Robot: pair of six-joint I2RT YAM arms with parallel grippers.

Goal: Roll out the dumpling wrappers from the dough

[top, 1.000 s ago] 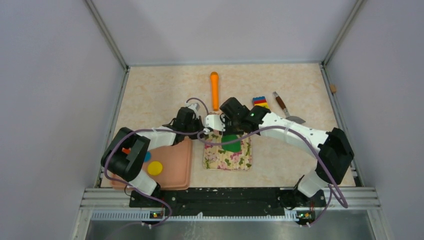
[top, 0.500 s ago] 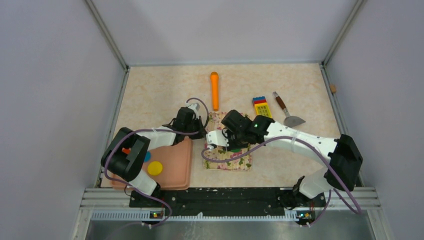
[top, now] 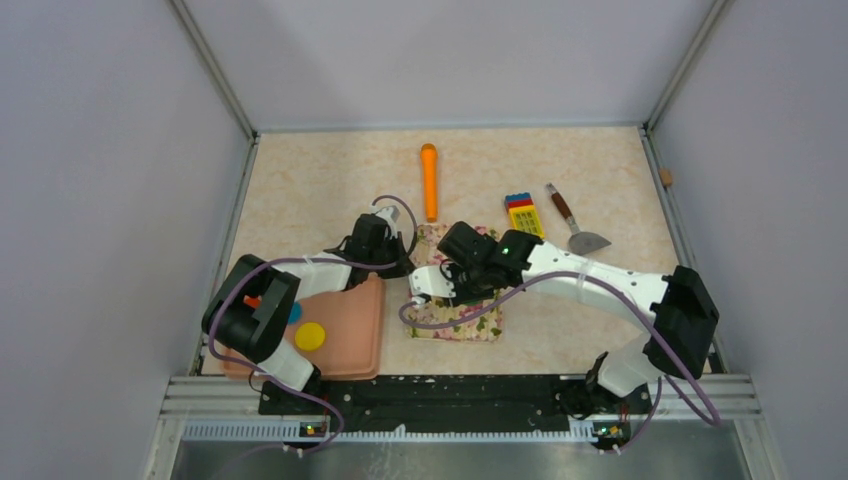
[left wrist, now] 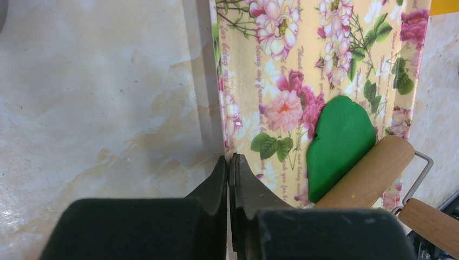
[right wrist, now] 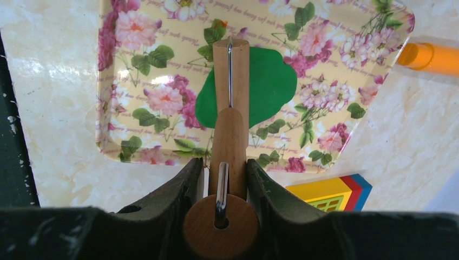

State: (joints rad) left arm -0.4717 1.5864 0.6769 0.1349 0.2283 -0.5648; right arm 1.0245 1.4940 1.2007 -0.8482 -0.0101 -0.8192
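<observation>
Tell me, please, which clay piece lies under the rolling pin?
The green dough on the floral mat, beneath the rolling pin; the yellow disc and blue disc sit on the pink tray.

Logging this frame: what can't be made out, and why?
Top external: the dough is largely hidden under the right gripper; a blue disc is mostly behind the left arm.
Left wrist: the rolling pin covers the dough's lower edge; whether the shut jaws pinch the rim of the floral mat is unclear.
Right wrist: the pin hides the dough's middle.

Left pincer [left wrist: 230, 164] fingers pressed together. Right arm [top: 590, 282] extended leftward, right pincer [right wrist: 224, 163] clamped on rolling pin [right wrist: 238, 76].
</observation>
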